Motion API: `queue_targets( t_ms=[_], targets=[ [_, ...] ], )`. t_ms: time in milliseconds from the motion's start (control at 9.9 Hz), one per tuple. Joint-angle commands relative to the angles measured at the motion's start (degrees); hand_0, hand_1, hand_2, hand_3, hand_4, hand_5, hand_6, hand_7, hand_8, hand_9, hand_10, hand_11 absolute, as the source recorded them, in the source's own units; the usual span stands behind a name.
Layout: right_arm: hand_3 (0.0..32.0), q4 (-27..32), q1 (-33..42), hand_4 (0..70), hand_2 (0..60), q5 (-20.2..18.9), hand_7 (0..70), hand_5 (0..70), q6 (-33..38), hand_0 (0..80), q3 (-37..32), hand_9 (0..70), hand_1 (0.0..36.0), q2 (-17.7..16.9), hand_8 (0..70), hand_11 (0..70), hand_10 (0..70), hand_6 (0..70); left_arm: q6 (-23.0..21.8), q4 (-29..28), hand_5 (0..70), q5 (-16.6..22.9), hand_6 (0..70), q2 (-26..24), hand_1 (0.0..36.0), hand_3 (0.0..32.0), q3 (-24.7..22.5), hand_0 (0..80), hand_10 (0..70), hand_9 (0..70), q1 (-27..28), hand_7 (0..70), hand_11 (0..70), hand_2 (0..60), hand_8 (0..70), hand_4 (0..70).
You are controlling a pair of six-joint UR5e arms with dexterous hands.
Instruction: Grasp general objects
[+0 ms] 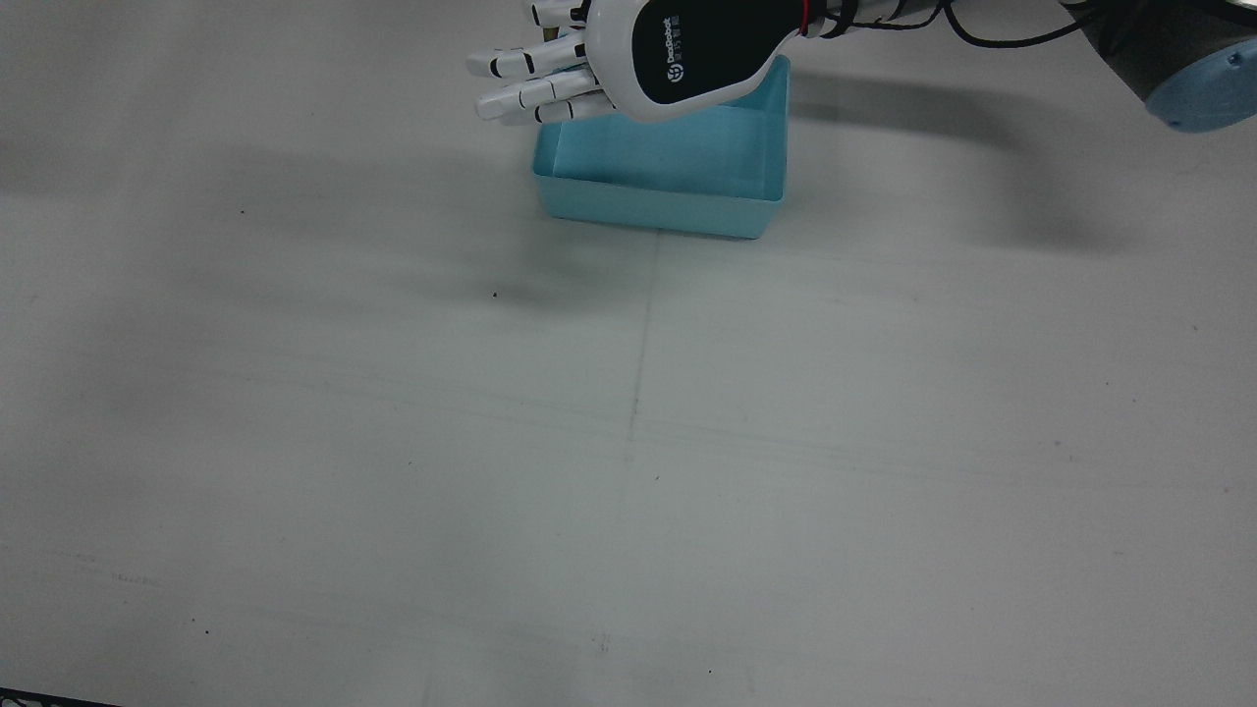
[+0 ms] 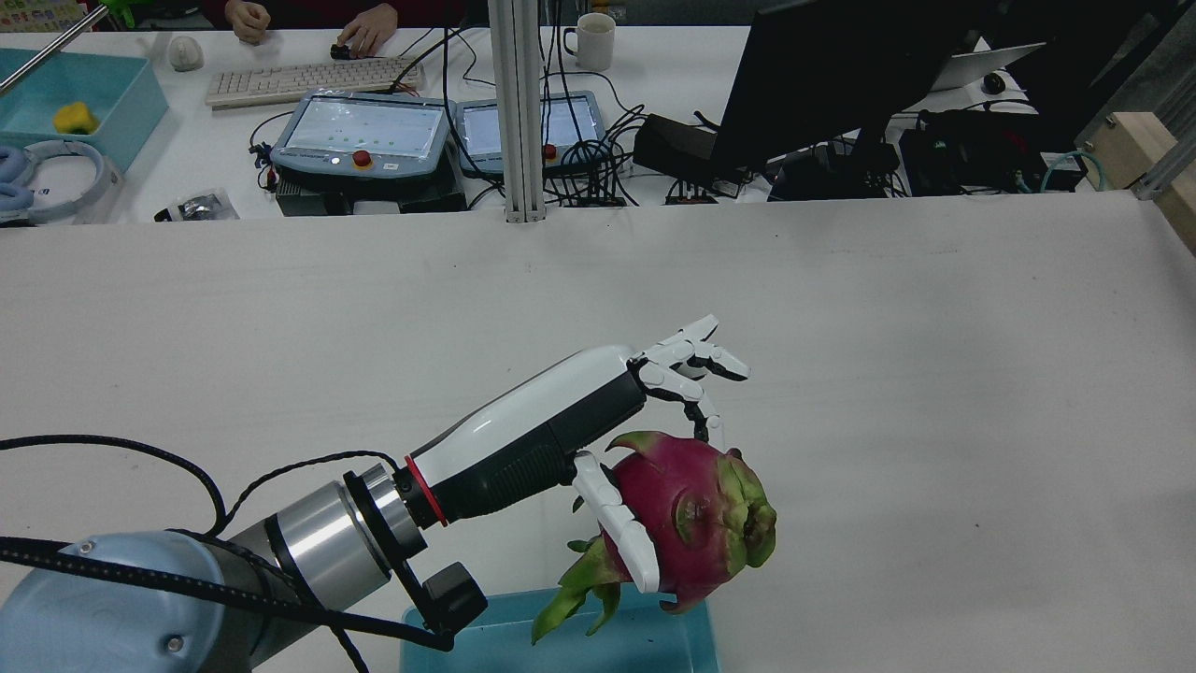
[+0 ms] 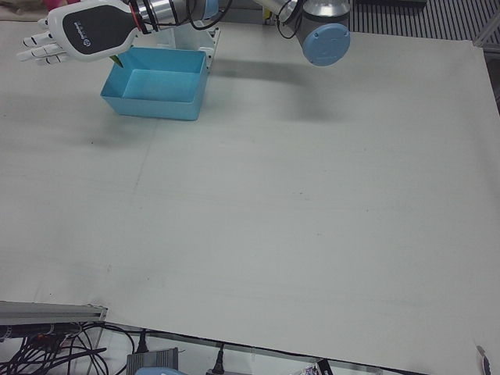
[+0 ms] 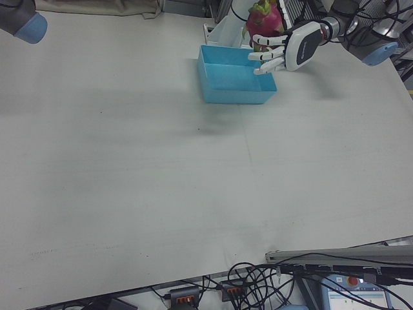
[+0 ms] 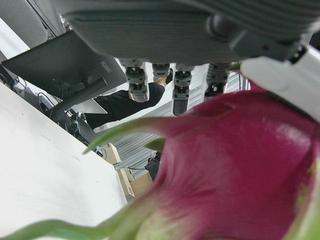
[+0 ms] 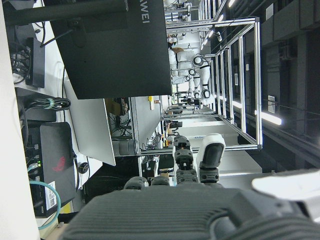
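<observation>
1. The main risk, as I judge it, is that the magenta dragon fruit with green leafy scales [image 2: 691,523] slips out of the left robot hand [image 2: 645,439]. In the rear view only a white thumb [image 2: 621,528] on one side and one curled dark finger [image 2: 696,416] at its top press on the fruit, while the other fingers [image 2: 696,355] point forward above it without touching. The skin looks smooth and the fruit is heavy for such a thin hold, so a quick swing of the arm could roll it free.

2. If it falls now, it may hit the rim of the shallow light blue plastic bin [image 1: 668,187] or bounce onto the white table [image 1: 628,442], because the fruit hangs near the bin's edge, not clearly over its middle.

3. The left robot hand is clamped on the fruit. The fruit sits under the palm, in the lower middle of the rear view, lifted above the bin; in the right-front view it shows at the upper middle [image 4: 263,18], behind the hand [image 4: 284,51].

4. In the front view the hand [image 1: 628,59] covers the fruit fully.

5. The right robot hand appears only in its own camera; whether it is apart or together I cannot tell.
</observation>
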Motion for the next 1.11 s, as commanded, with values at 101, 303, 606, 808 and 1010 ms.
queue_targets(
  t_ms=[101,303,606,808,1010],
  targets=[
    [0.0,0.00,0.00,0.0,0.0,0.00,0.0,0.0,0.00,0.0,0.00,0.0,0.0,0.00,0.0,0.0,0.0,0.0,0.49,-5.60,29.4,1.79,9.6,2.12,0.0,0.0,4.10,43.1,7.6,4.2,2.33,28.2,10.1,0.0,4.9,42.4],
    [0.0,0.00,0.00,0.0,0.0,0.00,0.0,0.0,0.00,0.0,0.00,0.0,0.0,0.00,0.0,0.0,0.0,0.0,0.40,-8.96,26.6,1.71,8.1,5.82,0.0,0.0,4.02,41.5,7.5,4.0,1.81,27.1,9.9,0.0,5.4,39.9],
    [0.0,0.00,0.00,0.0,0.0,0.00,0.0,0.0,0.00,0.0,0.00,0.0,0.0,0.00,0.0,0.0,0.0,0.0,0.49,-9.05,27.3,1.80,9.3,5.91,0.0,0.0,4.11,40.3,6.6,4.4,1.89,29.3,8.6,0.0,6.3,42.9],
    [0.0,0.00,0.00,0.0,0.0,0.00,0.0,0.0,0.00,0.0,0.00,0.0,0.0,0.00,0.0,0.0,0.0,0.0,0.49,-9.05,24.2,1.80,7.5,5.83,2.5,0.0,4.11,41.4,4.6,4.0,1.89,27.1,6.1,1.7,5.7,37.3],
    [0.0,-0.09,0.00,0.0,0.0,0.00,0.0,0.0,0.00,0.0,0.00,0.0,0.0,-0.09,0.0,0.0,0.0,0.0,0.14,-8.61,19.9,1.89,6.1,5.65,6.2,0.0,3.50,46.0,3.3,3.6,0.93,25.0,4.6,1.3,4.9,33.6]
  ],
)
